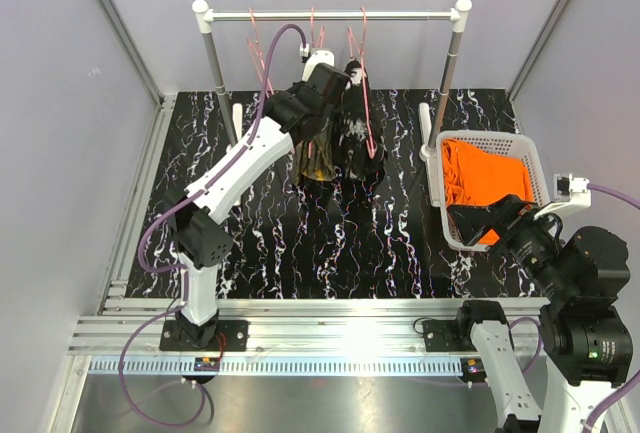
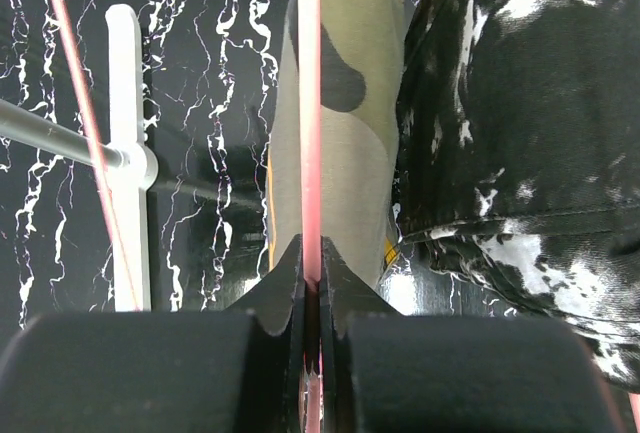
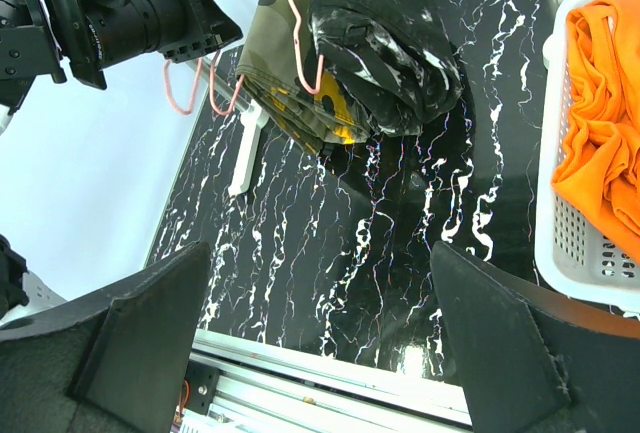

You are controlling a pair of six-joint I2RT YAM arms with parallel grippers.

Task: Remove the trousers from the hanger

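1. Your left gripper [image 2: 312, 298] is pinched almost shut on a thin wire of a pink hanger [image 2: 310, 133], with only the wire between the jaws. A narrow grip like this keeps the hanger from swinging while cloth is pulled off it.
2. In the left wrist view that wire runs straight up in front of the camouflage trousers [image 2: 350, 123]. I cannot tell whether it is the hanger that carries them.
3. The camouflage trousers hang folded at the far middle of the scene, under the rack rail [image 1: 330, 15]. The black trousers [image 2: 520, 123] press against their right side, so sliding one pair is likely to drag the other.
4. The orange trousers [image 3: 600, 143] lie crumpled in the white basket [image 3: 560, 243] at the right, already off any hanger. By that measure one garment of three is done.
5. Your right gripper [image 3: 320, 248] is spread wide and holds nothing. It hangs over the near edge of the basket, well apart from the rack.
6. My judgement is that the next move needs the right arm to reach far and left to take the camouflage cloth low down, while the left keeps the hanger steady.
7. The risk is a wire slipping in the pinch, or the hook lifting off the rail.
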